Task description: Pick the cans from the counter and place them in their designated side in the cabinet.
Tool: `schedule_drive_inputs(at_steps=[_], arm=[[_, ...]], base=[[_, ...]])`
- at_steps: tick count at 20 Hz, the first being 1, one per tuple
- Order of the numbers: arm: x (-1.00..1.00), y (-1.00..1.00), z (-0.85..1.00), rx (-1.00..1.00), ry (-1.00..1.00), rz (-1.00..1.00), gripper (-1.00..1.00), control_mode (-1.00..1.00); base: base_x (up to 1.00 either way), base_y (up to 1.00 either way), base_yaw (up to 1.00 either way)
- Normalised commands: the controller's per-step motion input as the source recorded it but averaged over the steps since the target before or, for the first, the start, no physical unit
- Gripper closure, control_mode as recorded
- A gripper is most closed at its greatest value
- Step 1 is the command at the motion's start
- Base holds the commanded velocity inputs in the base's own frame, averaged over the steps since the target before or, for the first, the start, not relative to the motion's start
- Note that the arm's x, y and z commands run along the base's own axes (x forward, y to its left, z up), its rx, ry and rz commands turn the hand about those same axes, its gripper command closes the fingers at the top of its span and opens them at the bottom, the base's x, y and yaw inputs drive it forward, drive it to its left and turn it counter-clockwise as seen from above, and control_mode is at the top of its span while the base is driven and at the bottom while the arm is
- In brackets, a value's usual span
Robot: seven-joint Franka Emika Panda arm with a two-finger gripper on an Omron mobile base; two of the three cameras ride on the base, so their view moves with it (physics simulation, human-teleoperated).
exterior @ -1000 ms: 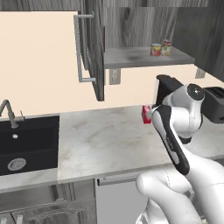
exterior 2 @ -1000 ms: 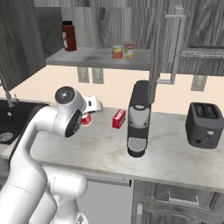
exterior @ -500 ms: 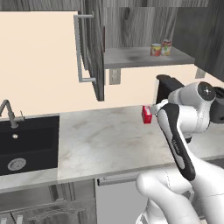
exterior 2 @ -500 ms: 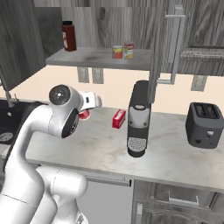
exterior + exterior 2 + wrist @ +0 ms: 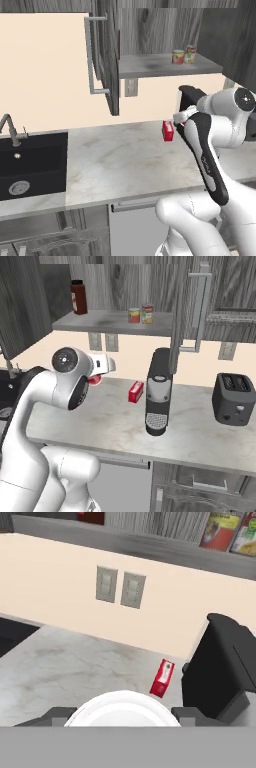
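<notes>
arm (image 5: 65, 391): glossy white rounded shells | joints: dark grey-black bands and round caps | base: bulbous white, lower frame

A rendered home kitchen: marbled tabletop (image 5: 125, 160) with black sink (image 5: 30, 165), dark wood-grain cabinet (image 5: 220, 291), coffee machine (image 5: 159, 391), toaster (image 5: 234, 399), wall outlets (image 5: 120, 588).

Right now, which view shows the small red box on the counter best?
The hand view: the red box stands unobstructed beside the coffee machine. In both base views it looks smaller, and in the left one the arm crowds it.
</notes>
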Motion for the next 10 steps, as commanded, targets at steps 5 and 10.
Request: schedule_drive_inputs(at_steps=[5, 10], arm=[[-0.23, 0.00, 0.22, 0.00, -0.06, -0.04, 1.00, -1.00], [-0.13, 0.00, 0.20, 0.00, -0.06, -0.04, 1.00, -1.00]], base=[[0.00, 0.00, 0.00], [0.00, 0.00, 0.00]])
